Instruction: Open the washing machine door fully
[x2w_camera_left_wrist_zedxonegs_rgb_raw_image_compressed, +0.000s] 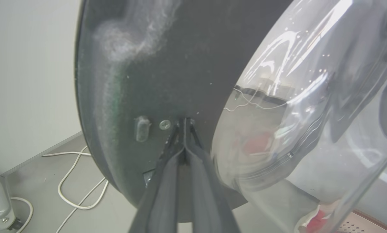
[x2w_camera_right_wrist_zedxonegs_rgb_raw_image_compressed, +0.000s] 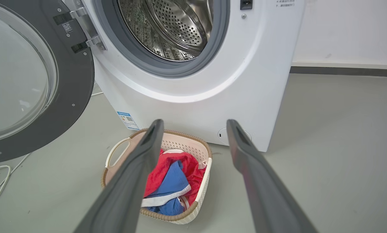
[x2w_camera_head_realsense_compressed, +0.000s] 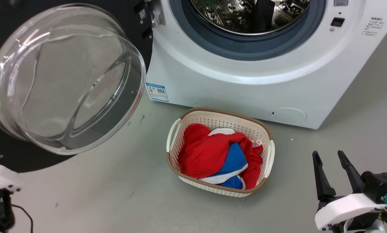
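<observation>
White fills the top of our head view: the washing machine (x2w_camera_head_realsense_compressed: 245, 90) stands on the grey floor (x2w_camera_head_realsense_compressed: 115, 194), its steel drum (x2w_camera_right_wrist_zedxonegs_rgb_raw_image_compressed: 177, 29) bare inside the grey gasket (x2w_camera_right_wrist_zedxonegs_rgb_raw_image_compressed: 167, 69). The washing machine door (x2w_camera_head_realsense_compressed: 64, 81) hangs swung out on its hinge at the left of the opening, black ring clear of the cabinet and clear glass bowl bulging toward us. A cream basket (x2w_camera_head_realsense_compressed: 238, 124) sits on the floor just in front of the machine, holding red and blue clothes (x2w_camera_head_realsense_compressed: 209, 152). Our right gripper (x2w_camera_head_realsense_compressed: 328, 154) hovers to the right of the basket, fingers spread and empty. Our left gripper (x2w_camera_left_wrist_zedxonegs_rgb_raw_image_compressed: 183, 124) has its fingers pinched together, tips at the door's black inner face. A blue label sticker (x2w_camera_head_realsense_compressed: 156, 92) marks the machine's lower left corner. A small screw (x2w_camera_left_wrist_zedxonegs_rgb_raw_image_compressed: 164, 124) sits just beside the left fingertips.
</observation>
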Tool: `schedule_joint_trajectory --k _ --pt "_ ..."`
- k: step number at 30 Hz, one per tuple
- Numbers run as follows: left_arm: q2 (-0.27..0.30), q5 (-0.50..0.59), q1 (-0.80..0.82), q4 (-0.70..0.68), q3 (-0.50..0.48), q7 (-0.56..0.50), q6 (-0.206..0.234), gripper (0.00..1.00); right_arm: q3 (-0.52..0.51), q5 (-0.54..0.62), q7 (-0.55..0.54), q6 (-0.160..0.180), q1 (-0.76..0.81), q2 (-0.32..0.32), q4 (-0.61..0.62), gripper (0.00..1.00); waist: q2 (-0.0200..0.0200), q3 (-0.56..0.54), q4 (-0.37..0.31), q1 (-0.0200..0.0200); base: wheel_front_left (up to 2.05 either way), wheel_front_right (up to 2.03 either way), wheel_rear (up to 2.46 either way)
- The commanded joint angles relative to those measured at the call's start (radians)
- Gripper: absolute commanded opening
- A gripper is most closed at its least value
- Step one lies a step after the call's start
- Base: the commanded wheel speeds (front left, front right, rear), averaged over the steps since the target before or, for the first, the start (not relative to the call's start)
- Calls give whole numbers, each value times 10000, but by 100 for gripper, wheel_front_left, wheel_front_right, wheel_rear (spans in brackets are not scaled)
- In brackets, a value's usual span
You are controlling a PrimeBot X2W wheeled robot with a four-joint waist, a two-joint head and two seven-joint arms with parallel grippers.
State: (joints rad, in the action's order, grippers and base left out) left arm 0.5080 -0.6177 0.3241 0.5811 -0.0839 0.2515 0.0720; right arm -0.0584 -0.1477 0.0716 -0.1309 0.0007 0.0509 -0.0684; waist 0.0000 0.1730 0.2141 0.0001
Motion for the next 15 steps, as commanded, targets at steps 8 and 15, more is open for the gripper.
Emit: schedule_joint_trajectory --k 8,15 --pt "-751 717 -1492 -1863 320 138 558 0 -43 -119 163 2 253 -14 -99 100 0 -687 191 -1 0 0 0" --pt "-1441 1358 -3388 -4638 1172 -585 1553 0 -139 -179 260 2 567 -14 -170 100 0 -1266 306 -1 0 0 0"
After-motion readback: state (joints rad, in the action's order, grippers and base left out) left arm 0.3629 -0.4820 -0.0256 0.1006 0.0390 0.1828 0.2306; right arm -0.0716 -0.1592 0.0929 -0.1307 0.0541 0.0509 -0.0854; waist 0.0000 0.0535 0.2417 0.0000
